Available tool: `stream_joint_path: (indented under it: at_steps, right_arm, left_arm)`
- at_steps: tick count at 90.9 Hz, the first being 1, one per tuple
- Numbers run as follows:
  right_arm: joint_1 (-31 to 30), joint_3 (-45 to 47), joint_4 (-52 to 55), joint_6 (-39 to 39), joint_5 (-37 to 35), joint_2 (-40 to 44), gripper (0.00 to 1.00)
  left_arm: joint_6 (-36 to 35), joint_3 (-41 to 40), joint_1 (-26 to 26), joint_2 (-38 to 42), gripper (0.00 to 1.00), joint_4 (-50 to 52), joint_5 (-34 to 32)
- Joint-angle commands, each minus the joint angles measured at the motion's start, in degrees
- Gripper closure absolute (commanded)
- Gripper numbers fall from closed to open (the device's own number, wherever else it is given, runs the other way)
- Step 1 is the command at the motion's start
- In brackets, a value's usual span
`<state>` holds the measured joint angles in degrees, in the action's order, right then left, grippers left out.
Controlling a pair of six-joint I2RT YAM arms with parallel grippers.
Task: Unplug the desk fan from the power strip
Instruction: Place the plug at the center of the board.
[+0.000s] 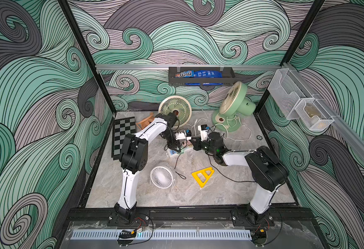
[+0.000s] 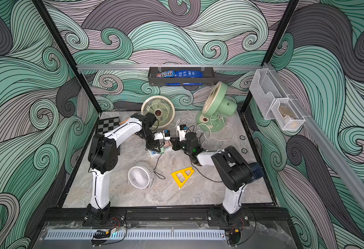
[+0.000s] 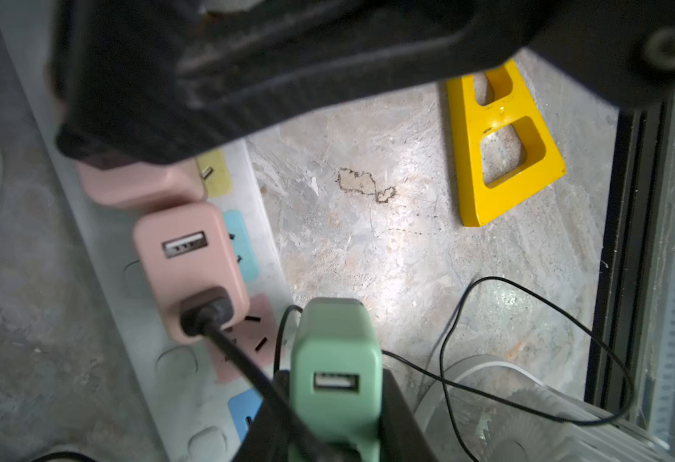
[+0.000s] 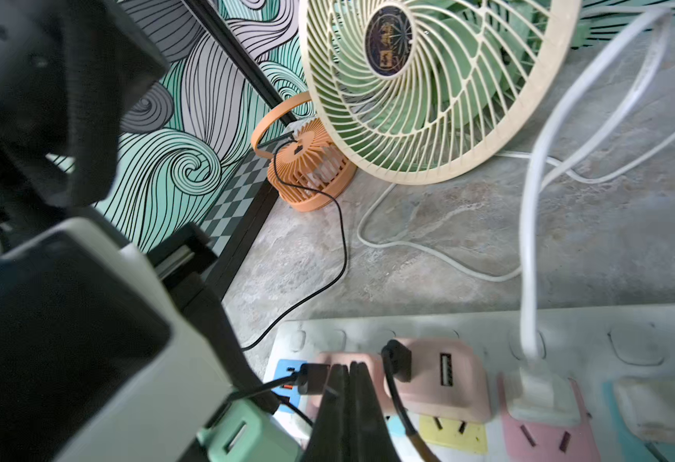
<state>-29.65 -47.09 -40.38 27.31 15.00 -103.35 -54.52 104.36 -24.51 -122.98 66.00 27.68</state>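
Note:
The power strip [image 1: 173, 153] [image 2: 154, 153] is a white bar with pastel sockets lying mid-table, with both arms over it. In the left wrist view my left gripper [image 3: 336, 384] is shut on a mint-green USB adapter [image 3: 336, 348], which sits raised beside an empty pink socket [image 3: 248, 340] of the power strip [image 3: 103, 256]. My right gripper [image 4: 348, 368] is shut, with its fingertips down on a pink adapter [image 4: 372, 372] on the power strip [image 4: 588, 324]. A thin black cable [image 1: 178, 166] runs from the small white desk fan [image 1: 161, 177] [image 2: 140, 177] up to the strip.
A cream fan [image 1: 175, 110] and a green fan [image 1: 234, 105] stand at the back with white cords looping to the strip. There is an orange fan [image 4: 308, 172] by the chessboard [image 1: 122, 131]. A yellow triangle [image 1: 202, 175] lies in front. A second pink adapter [image 3: 189, 264] holds a thick black cable.

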Motion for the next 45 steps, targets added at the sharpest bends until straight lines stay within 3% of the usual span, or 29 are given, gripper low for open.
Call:
stream_joint_path:
  at_steps: [1, 19, 34, 45]
  right_arm:
    - [-0.1, -1.1, 5.1, -3.2, 3.9, 1.6, 0.92]
    - [-0.1, -1.5, 7.9, -4.0, 3.8, 2.6, 0.87]
    - [-0.1, -1.7, 9.6, -5.6, 4.0, 3.5, 0.81]
    - [0.0, -1.9, 11.2, -7.5, 4.9, 3.9, 0.78]
  left_arm:
    - [0.0, 1.6, 0.0, -1.6, 1.0, 2.0, 0.9]
    - [0.9, 1.1, 0.0, -0.7, 0.92, -0.1, -0.3]
    - [0.9, 0.5, 0.0, -0.2, 0.72, -0.4, -1.3]
    - [1.3, 0.6, 0.1, 0.1, 0.64, -0.6, -1.9]
